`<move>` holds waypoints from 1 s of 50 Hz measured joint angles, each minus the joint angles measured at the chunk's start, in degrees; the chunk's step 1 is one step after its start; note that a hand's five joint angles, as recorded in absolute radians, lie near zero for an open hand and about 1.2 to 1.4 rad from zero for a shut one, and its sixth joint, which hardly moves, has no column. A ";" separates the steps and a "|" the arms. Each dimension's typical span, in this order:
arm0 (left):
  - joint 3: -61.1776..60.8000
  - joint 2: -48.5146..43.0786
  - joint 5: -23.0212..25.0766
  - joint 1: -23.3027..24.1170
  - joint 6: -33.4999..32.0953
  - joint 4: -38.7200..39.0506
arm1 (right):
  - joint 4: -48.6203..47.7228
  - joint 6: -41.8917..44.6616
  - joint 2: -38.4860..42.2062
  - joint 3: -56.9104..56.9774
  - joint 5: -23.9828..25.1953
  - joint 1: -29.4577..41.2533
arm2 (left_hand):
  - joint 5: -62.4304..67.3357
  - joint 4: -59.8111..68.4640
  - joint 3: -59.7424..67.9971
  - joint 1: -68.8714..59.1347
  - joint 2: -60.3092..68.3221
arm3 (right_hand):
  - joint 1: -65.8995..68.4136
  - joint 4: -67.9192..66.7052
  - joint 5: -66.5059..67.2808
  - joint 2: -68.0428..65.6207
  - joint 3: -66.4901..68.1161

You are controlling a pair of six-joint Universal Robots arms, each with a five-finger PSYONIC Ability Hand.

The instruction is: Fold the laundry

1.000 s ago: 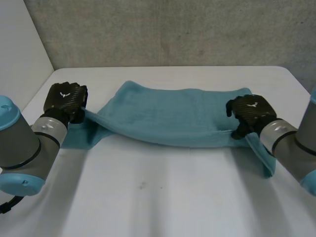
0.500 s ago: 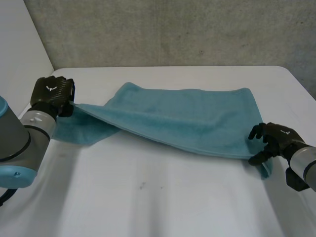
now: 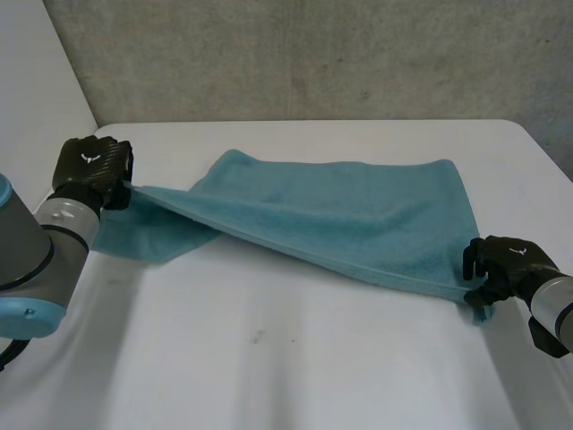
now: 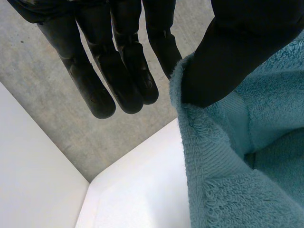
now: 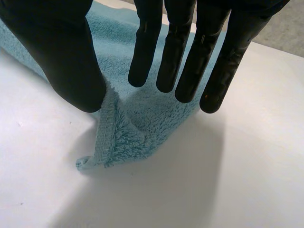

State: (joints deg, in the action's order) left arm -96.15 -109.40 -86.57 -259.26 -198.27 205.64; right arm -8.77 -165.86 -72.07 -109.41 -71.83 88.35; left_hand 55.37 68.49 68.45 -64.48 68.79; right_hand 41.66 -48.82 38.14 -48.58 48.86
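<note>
A teal towel (image 3: 331, 210) lies spread across the white table (image 3: 295, 358), folded over lengthwise. My left hand (image 3: 89, 166) holds its left corner lifted off the table. In the left wrist view the thumb (image 4: 237, 52) pinches the towel's edge (image 4: 209, 156), with the other fingers (image 4: 118, 80) straight beside it. My right hand (image 3: 506, 260) sits at the towel's near right corner. In the right wrist view that corner (image 5: 118, 137) lies on the table between the thumb (image 5: 61, 52) and the straight fingers (image 5: 190, 52), which stand apart over it.
A grey concrete wall (image 3: 313, 54) runs behind the table. A white panel (image 3: 36, 81) stands at the left. The table's near half is bare white surface, and its right edge lies close to my right hand.
My left hand pulled the towel's left corner outward to the left and up. My right hand moved down and to the right, to the near right corner, and its fingers drew closer together.
</note>
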 measured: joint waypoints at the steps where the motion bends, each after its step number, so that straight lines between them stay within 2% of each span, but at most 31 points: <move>1: 0.00 0.00 0.00 0.00 0.00 0.00 | 0.08 0.29 0.00 0.00 -0.01 0.00 | 0.00 0.00 0.00 0.00 0.00 | -1.35 1.80 -1.25 1.79 -1.85; 4: 0.00 0.00 0.00 -0.01 0.00 0.00 | 0.14 0.46 0.00 -0.01 -0.02 -0.01 | 0.00 0.00 0.00 0.00 0.00 | -1.92 2.64 -1.74 2.66 -2.86; 5: 0.02 -0.01 0.00 -0.01 -0.03 -0.01 | 0.36 0.97 0.01 -0.10 -0.06 -0.06 | 0.00 0.00 0.00 0.00 0.00 | -5.69 7.37 -5.82 7.32 -7.78; 9: 0.18 -0.17 0.00 -0.02 -0.08 -0.01 | 0.54 1.43 0.01 -0.59 -0.09 -0.16 | 0.00 0.00 0.00 0.00 0.00 | -8.36 10.95 -9.89 9.94 -11.00; 18: 1.32 -0.67 0.00 -0.12 -0.11 -1.01 | 0.53 3.18 -0.07 -1.68 0.10 -0.18 | 0.00 0.00 0.00 0.00 0.00 | -8.39 10.82 -9.76 9.93 -10.90; 23: 2.20 -1.17 -0.04 -0.18 -0.11 -2.33 | 0.42 4.02 -0.04 -1.82 0.23 -0.19 | 0.00 0.00 0.00 0.00 0.00 | -0.50 1.15 -1.83 0.33 -1.22; 26: 2.40 -1.35 -0.07 -0.19 -0.10 -2.84 | 0.31 4.21 -0.02 -1.66 0.28 -0.23 | 0.00 0.00 0.00 0.00 0.00 | -0.50 1.15 -1.83 0.33 -1.22; 27: 2.45 -1.40 -0.07 -0.19 -0.11 -3.04 | 0.13 4.47 -0.02 -1.32 0.33 -0.29 | 0.00 0.00 0.00 0.00 0.00 | 10.31 -11.67 10.60 -11.77 11.57; 29: 2.45 -1.41 -0.07 -0.19 -0.10 -3.20 | 0.05 4.58 -0.04 -1.14 0.35 -0.31 | 0.00 0.00 0.00 0.00 0.00 | 10.31 -11.67 10.60 -11.77 11.57; 30: 2.45 -1.37 -0.08 -0.19 -0.10 -3.31 | 0.05 4.78 -0.14 -0.78 0.38 -0.34 | 0.00 0.00 0.00 0.00 0.00 | 14.05 -18.78 17.49 -18.67 18.43; 34: 2.41 -0.76 -0.08 -0.12 -0.12 -4.92 | 1.09 5.64 -3.08 1.85 0.27 -0.65 | 0.00 0.00 0.00 0.00 0.00 | 14.05 -19.24 17.70 -18.78 18.67; 38: 2.26 1.71 0.02 0.02 -0.23 -8.63 | 4.39 6.36 -9.34 5.82 0.31 -1.30 | 0.00 0.00 0.00 0.00 0.00 | 14.05 -19.41 17.72 -18.79 18.70; 43: 1.88 8.93 0.33 -0.05 -0.31 -16.58 | 14.55 8.80 -17.69 13.71 1.82 -2.13 | 0.00 0.00 0.00 0.00 0.00 | 14.05 -19.44 17.74 -18.79 18.70; 47: 1.67 16.11 0.68 -0.86 -0.65 -23.84 | 26.52 15.20 -20.25 20.21 4.61 -3.03 | 0.00 0.00 0.00 0.00 0.00 | 14.05 -19.45 18.00 -18.79 18.70; 48: 1.67 16.11 0.68 -0.86 -0.65 -23.84 | 26.52 15.20 -20.25 20.21 4.61 -3.03 | 0.00 0.00 0.00 0.00 0.00 | 14.05 -19.45 18.00 -18.79 18.70; 50: 1.55 20.37 1.42 -1.56 -1.79 -28.62 | 33.36 20.75 -20.53 22.41 5.71 -3.65 | 0.00 0.00 0.00 0.00 0.00 | 14.05 -19.45 18.00 -18.79 18.70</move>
State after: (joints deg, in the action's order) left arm -94.60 -89.04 -85.16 -260.82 -200.06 177.01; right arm 24.59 -145.11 -92.60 -87.00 -66.12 84.70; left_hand 55.37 68.49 68.45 -64.48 68.79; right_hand 55.71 -68.26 56.15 -67.37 67.56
